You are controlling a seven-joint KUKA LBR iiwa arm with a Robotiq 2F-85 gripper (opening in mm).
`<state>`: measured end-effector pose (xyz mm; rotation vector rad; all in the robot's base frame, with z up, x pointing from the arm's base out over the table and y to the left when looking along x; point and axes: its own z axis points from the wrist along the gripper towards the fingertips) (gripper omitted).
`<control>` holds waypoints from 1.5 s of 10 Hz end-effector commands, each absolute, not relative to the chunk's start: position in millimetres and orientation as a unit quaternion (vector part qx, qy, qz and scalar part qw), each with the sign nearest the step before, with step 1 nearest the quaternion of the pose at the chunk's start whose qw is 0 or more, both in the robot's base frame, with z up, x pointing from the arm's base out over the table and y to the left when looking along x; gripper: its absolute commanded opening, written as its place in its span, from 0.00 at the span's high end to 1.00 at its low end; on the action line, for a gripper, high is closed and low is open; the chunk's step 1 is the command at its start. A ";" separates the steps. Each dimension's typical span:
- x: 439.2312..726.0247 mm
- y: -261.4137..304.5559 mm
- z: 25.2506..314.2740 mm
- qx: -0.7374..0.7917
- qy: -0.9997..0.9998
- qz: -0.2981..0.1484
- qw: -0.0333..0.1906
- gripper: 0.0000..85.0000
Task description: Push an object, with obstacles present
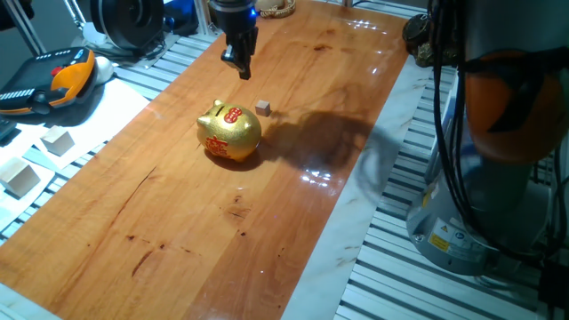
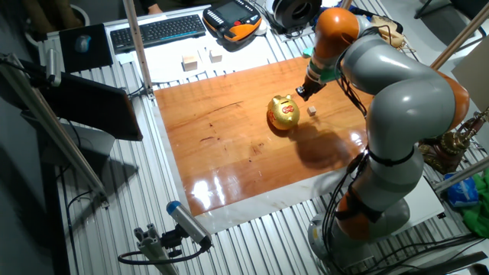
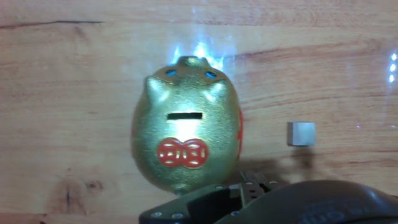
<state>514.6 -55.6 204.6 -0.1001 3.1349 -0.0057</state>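
Observation:
The tiny tan wooden cube [image 1: 262, 108] lies on the wooden table [image 1: 178, 231], just right of the gold piggy bank [image 1: 229, 132] with red markings. My gripper [image 1: 244, 73] hangs above the table beyond both of them, touching neither, with its fingers together and holding nothing. In the other fixed view the gripper [image 2: 303, 93] is above the pig [image 2: 284, 112], and the cube [image 2: 312, 111] is beside it. The hand view looks down on the pig [image 3: 186, 134], with the cube [image 3: 301, 134] to its right. The gripper body fills that view's bottom edge.
Larger pale wooden blocks [image 1: 58, 140] [image 1: 20, 178] lie off the table's left side, also seen in the other fixed view [image 2: 189, 63]. An orange teach pendant [image 1: 53, 80] and a keyboard [image 2: 157, 30] sit beyond. The arm's base [image 1: 498, 133] stands at the right edge.

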 end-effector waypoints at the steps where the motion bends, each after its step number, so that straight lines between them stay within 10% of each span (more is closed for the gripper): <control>1: 513.4 -60.4 201.6 -0.032 0.999 -0.002 0.002 1.00; 15: 504.5 -120.3 114.0 -0.026 1.000 -0.009 0.011 1.00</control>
